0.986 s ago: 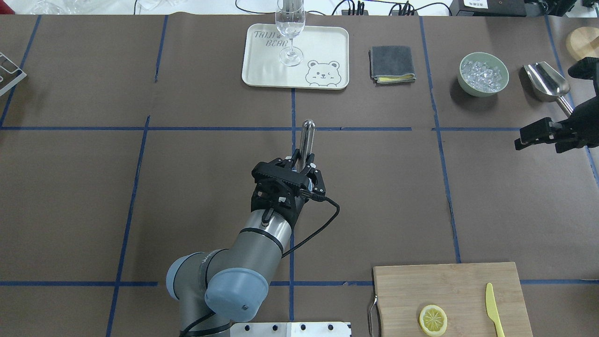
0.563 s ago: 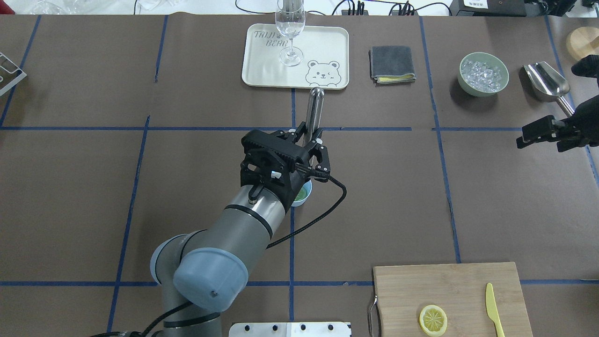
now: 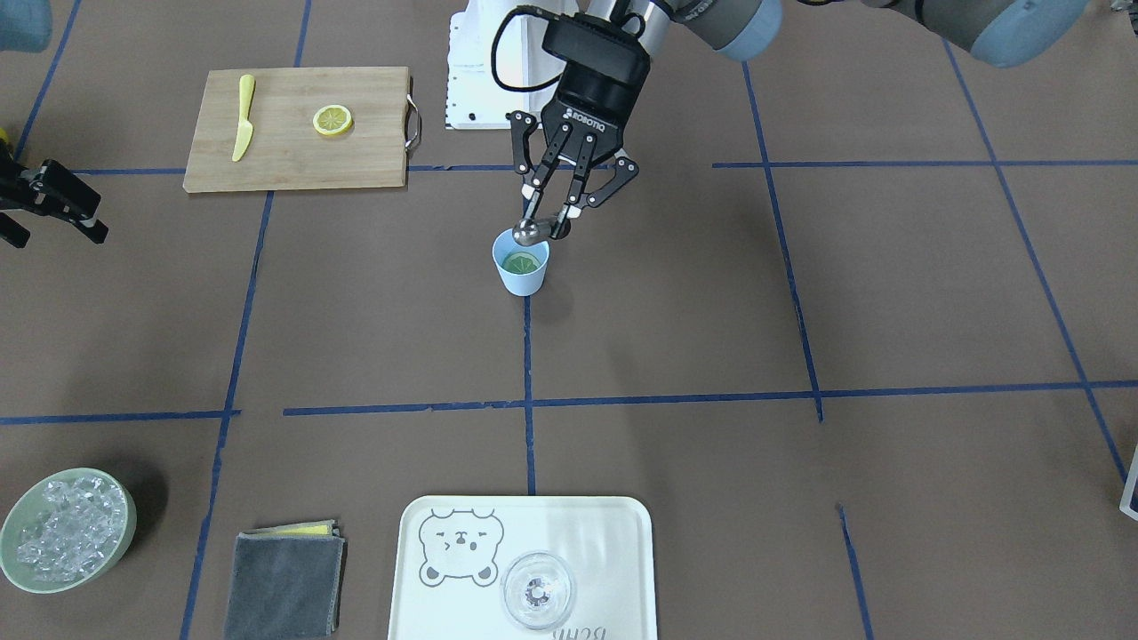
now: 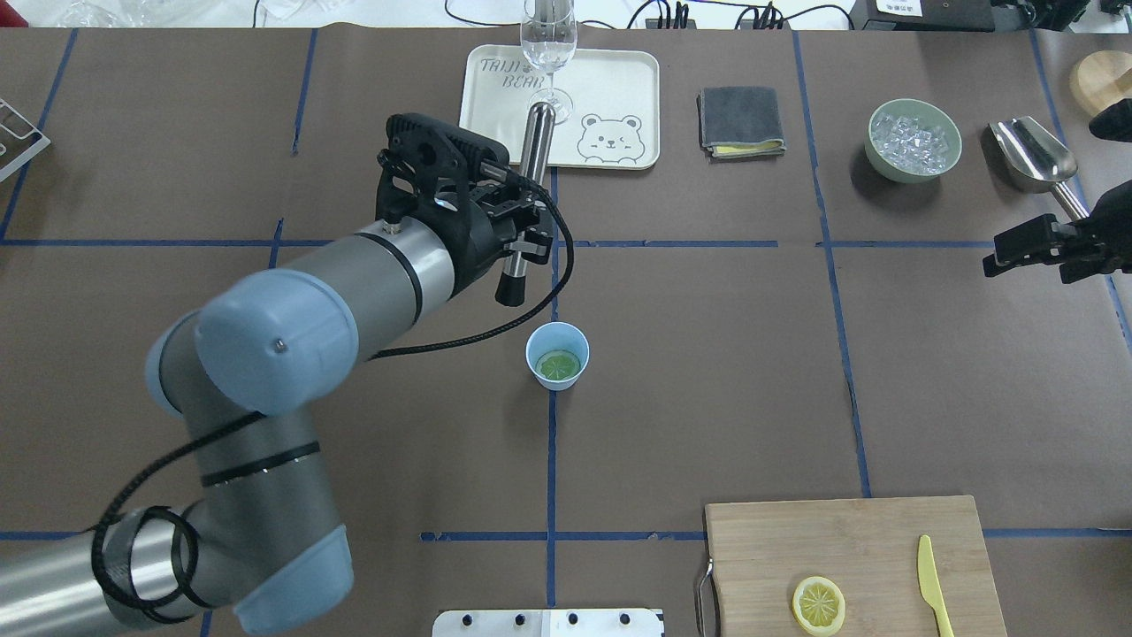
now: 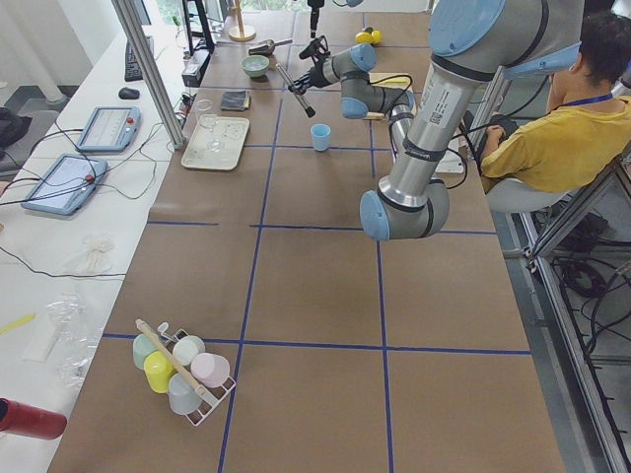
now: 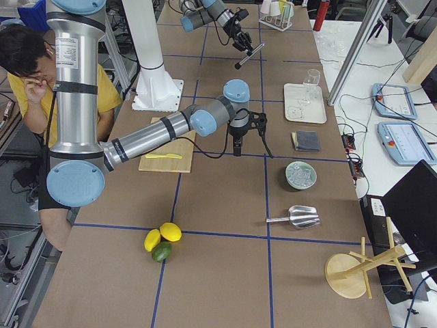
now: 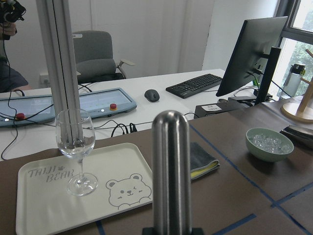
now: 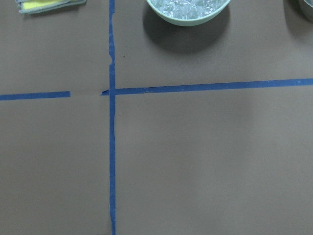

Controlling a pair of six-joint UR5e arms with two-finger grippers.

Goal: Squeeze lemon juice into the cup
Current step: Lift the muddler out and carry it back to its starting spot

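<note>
The light-blue cup stands upright at the table's middle, with a lemon slice lying flat inside it. They also show in the front view as the cup and the slice. My left gripper is shut on a steel muddler with a black end. It holds the muddler tilted above the table, beyond the cup and clear of it. In the front view the left gripper hangs just behind the cup's rim. My right gripper is open and empty at the far right. A second lemon slice lies on the cutting board.
A wooden cutting board at the near right also carries a yellow plastic knife. At the far edge are a cream tray with a wine glass, a grey cloth, a bowl of ice and a metal scoop.
My left arm has lifted the muddler up and away from the cup, swinging left and toward the far side. The cup and its lemon slice are now uncovered. The right gripper has barely moved.
</note>
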